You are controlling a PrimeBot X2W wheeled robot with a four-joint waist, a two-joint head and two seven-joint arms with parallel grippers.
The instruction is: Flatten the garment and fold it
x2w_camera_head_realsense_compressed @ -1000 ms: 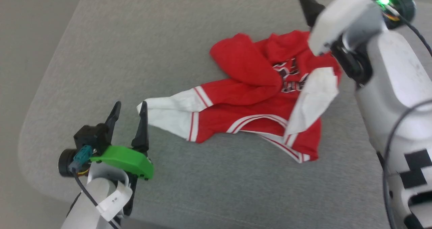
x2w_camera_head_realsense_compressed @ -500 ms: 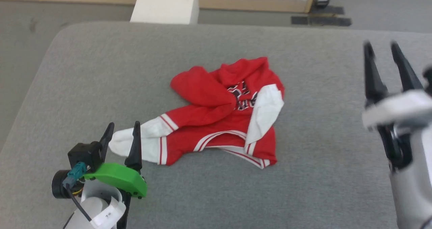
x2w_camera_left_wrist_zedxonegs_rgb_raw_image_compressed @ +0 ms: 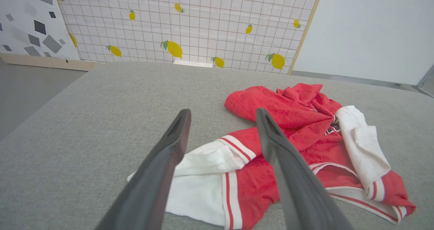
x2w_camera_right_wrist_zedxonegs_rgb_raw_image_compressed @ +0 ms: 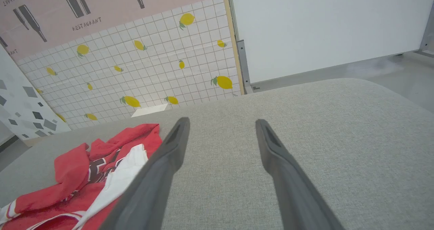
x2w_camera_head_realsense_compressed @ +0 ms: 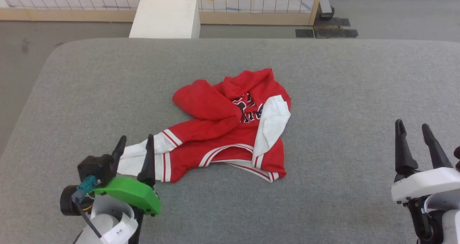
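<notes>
Garment [x2w_camera_head_realsense_compressed: 215, 109] lies crumpled at centre of surface [x2w_camera_head_realsense_compressed: 341, 86]. Likely light, soft, limp; white sleeve [x2w_camera_head_realsense_compressed: 133, 158] at 8 o'clock, below the parted left jaws. Right jaws parted, 4 o'clock, well clear.

Dark-fingered left gripper [x2w_camera_head_realsense_compressed: 136, 138] wears green housing, right gripper [x2w_camera_head_realsense_compressed: 412, 124] white housing

Lettering [x2w_camera_head_realsense_compressed: 248, 111] on garment [x2w_camera_head_realsense_compressed: 205, 132] mostly buried under folds, white sleeve [x2w_camera_head_realsense_compressed: 133, 157] partly behind left fingers [x2w_camera_head_realsense_compressed: 148, 161].
</notes>
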